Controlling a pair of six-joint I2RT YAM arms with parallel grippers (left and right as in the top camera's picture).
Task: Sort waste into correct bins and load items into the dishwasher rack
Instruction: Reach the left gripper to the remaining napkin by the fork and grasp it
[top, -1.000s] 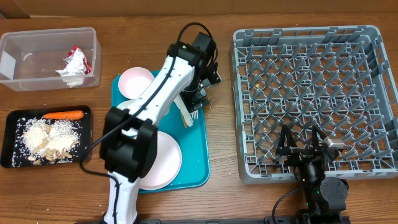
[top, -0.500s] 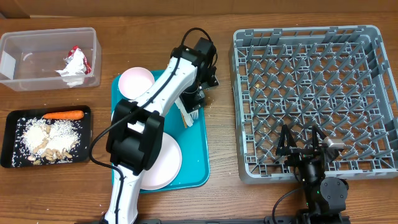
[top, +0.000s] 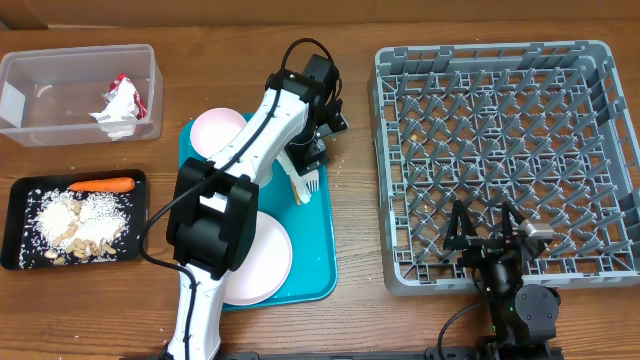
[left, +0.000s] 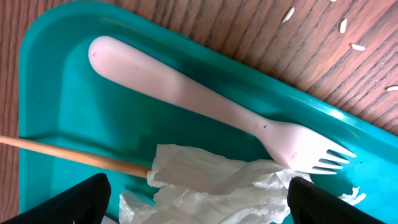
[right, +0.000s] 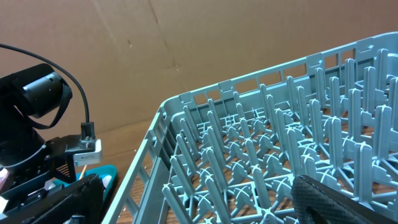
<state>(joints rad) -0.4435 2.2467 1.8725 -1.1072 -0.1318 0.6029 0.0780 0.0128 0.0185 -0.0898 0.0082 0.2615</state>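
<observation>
My left gripper (top: 310, 157) hangs low over the teal tray (left: 56, 93), open. Its two black fingers stand either side of a crumpled white napkin (left: 211, 186) without pressing it. Just beyond the napkin lie a white plastic fork (left: 205, 102) and a thin wooden stick (left: 68, 152). A pink bowl (top: 215, 130) and a round plate (top: 268, 262) also sit on the tray. My right gripper (top: 487, 232) rests open at the front edge of the grey dishwasher rack (top: 505, 150), holding nothing.
At the back left, the clear tub (top: 30, 130) holds a red-and-silver wrapper with a napkin (top: 120, 100). The black tray (top: 20, 185) holds a carrot piece (top: 100, 184) and beige scraps (top: 80, 225). Loose grains (left: 342, 25) lie on the wood beside the teal tray.
My left gripper has shifted a little left and nearer, over the fork and napkin on the teal tray. The right arm has not moved.
</observation>
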